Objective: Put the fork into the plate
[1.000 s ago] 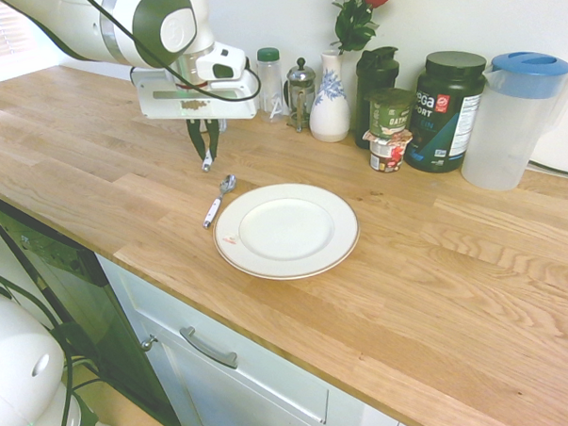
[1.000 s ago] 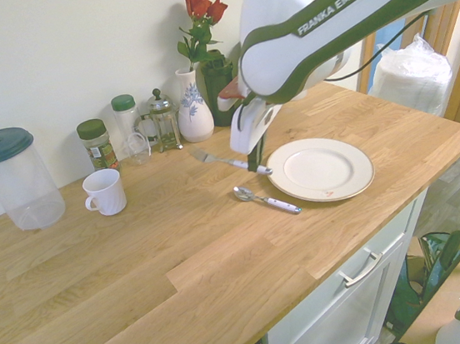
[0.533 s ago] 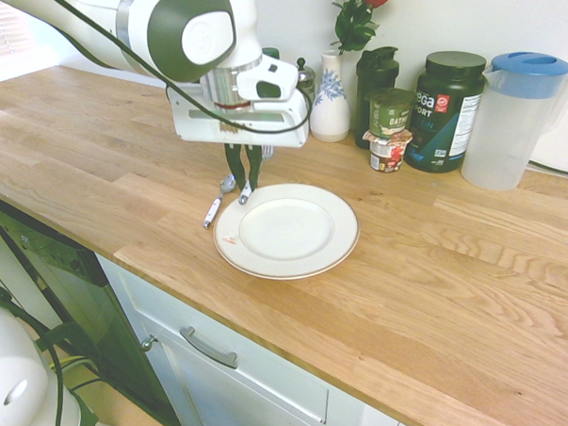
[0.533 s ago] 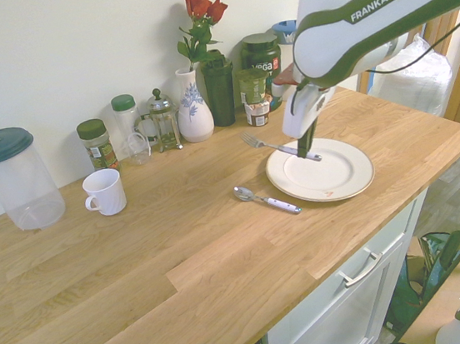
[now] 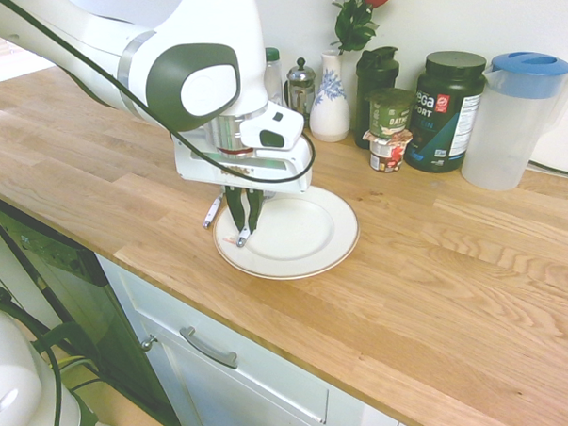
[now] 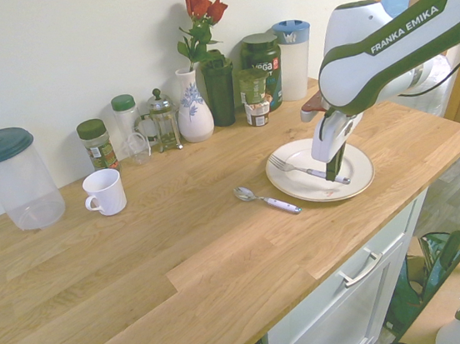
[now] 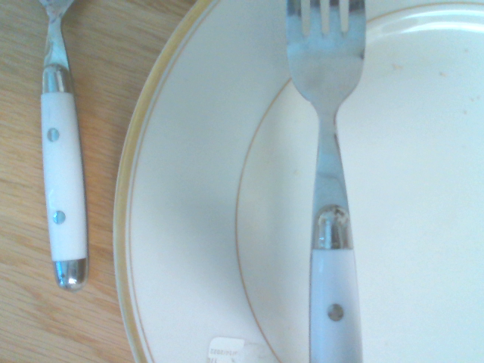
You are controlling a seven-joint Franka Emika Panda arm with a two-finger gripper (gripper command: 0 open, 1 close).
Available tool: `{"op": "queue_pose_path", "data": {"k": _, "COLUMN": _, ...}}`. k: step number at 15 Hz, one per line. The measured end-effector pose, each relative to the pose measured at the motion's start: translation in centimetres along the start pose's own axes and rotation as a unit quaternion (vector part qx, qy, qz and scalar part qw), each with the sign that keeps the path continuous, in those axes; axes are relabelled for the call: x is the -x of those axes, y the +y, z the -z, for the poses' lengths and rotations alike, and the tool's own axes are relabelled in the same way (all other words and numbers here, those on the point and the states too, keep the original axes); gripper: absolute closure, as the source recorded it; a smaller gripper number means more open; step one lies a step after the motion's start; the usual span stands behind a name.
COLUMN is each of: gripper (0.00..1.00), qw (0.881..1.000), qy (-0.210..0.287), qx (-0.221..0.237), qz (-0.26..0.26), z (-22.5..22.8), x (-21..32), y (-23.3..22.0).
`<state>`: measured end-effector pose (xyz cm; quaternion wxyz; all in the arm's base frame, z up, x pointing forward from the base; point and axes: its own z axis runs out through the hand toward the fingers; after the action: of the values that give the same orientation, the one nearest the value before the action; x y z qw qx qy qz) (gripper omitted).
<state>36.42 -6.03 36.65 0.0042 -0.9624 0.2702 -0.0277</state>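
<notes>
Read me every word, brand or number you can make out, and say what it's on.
"FRANKA EMIKA": robot arm
"vega": dark green tub; in the first exterior view, "ega" and, below it, "ORT"
"OAT", rest unclear: green cup
Too small or blurred: sticker on the plate, label on the jar

On the white and green robot arm (image 6: 403, 42), the words "FRANKA EMIKA" were readable in the second exterior view. The dark tub (image 5: 446, 112) carried a brand name; in the first exterior view its letters "ega" were seen, with "ORT" under them, and in the second exterior view the same name was read as "vega". On the green cup (image 5: 391, 112), which stood on top of another small cup, the letters "OAT" could be read, and the rest was not clear. The jug with the blue lid (image 6: 294, 59) showed a letter "W" near its top. A small sticker (image 7: 227, 350) on the plate (image 7: 181, 189) had tiny print, which was too small to be read surely.
</notes>
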Motion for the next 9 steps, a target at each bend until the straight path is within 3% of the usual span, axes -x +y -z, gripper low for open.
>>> {"op": "queue_pose_path", "data": {"k": 8, "gripper": 1.0, "qw": 1.0, "qy": -0.007, "qx": 0.003, "qz": 0.0, "z": -1.1, "x": -0.2, "y": -0.1}}
{"op": "queue_pose_path", "data": {"k": 9, "gripper": 0.0, "qw": 1.0, "qy": -0.008, "qx": 0.003, "qz": 0.0, "z": -1.2, "x": -0.2, "y": -0.1}}
